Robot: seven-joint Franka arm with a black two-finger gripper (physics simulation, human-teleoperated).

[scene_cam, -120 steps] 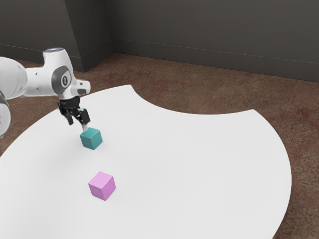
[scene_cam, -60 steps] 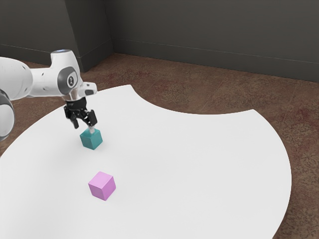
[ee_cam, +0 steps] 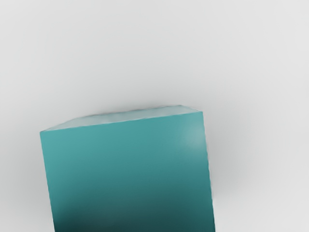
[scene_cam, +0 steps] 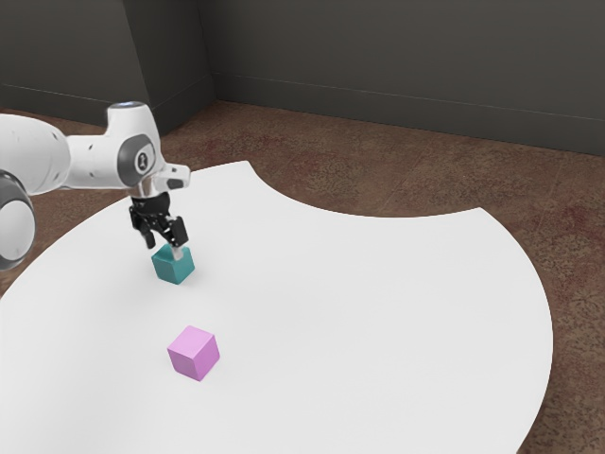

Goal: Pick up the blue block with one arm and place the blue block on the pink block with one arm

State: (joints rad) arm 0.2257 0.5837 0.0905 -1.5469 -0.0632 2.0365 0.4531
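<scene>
The blue block (scene_cam: 174,267) sits on the white table (scene_cam: 378,312), with the pink block (scene_cam: 193,353) well apart from it, nearer the camera. The gripper (scene_cam: 166,243) hangs directly over the blue block with its fingers spread and holding nothing. I cannot tell whether the tips touch the block.

The white arm (scene_cam: 57,161) comes in from the exterior view's left, its last long link lying nearly level; at its end it bends so that the tool points straight down; the black gripper (scene_cam: 166,241) hangs low, its two fingers (scene_cam: 179,233) spread apart, tips downward.
</scene>
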